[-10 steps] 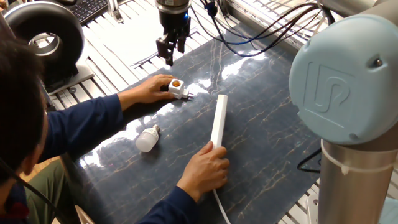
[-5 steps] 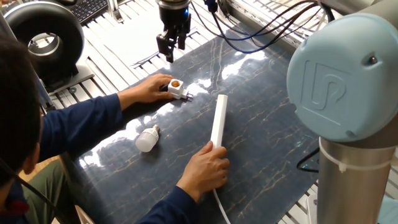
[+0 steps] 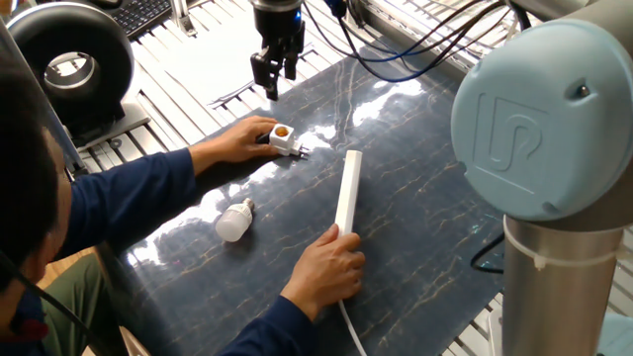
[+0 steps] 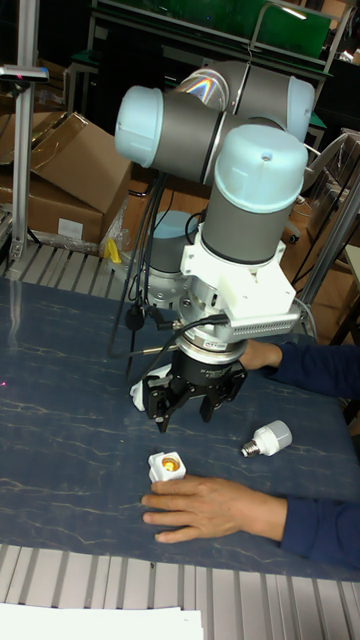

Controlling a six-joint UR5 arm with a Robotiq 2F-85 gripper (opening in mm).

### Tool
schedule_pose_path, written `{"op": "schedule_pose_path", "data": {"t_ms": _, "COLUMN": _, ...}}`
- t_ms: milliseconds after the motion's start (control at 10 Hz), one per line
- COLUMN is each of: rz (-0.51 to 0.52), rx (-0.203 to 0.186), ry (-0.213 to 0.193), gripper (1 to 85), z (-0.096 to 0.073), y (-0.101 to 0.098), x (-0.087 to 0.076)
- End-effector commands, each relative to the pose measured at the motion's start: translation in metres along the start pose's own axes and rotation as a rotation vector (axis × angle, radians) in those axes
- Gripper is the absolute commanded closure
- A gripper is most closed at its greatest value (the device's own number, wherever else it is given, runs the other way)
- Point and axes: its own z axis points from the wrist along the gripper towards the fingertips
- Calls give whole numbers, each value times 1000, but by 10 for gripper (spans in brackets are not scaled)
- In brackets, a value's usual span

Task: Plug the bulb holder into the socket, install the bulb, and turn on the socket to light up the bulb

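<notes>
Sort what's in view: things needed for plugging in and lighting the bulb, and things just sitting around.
For the job:
- bulb holder, on the mat, touched by a person's hand
- socket, its near end held by the other hand
- bulb, lying on its side
- gripper, empty, above the holder

Just lying about:
- black ring-shaped device
- keyboard
- cardboard boxes

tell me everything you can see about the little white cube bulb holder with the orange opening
The small white cube-shaped bulb holder looks like plastic, with a round orange-brown screw opening facing upward. In the fixed view, metal prongs stick out sideways toward the long white socket strip, with a gap between them. It rests on the dark blue marbled tabletop, unplugged and with no bulb in it. A person's hand touches its side, steadying it. The gripper hangs above it, not touching.
</notes>
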Motion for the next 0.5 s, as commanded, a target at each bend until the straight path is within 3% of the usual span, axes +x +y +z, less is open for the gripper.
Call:
{"op": "schedule_pose_path", "data": {"t_ms": 0, "rz": 2, "rx": -21, "ry": 12, "gripper": 237, "z": -4, "y": 8, "x": 0}}
{"op": "schedule_pose_path", "data": {"t_ms": 400, "rz": -6, "rx": -21, "ry": 7, "gripper": 237, "z": -5, "y": 8, "x": -1}}
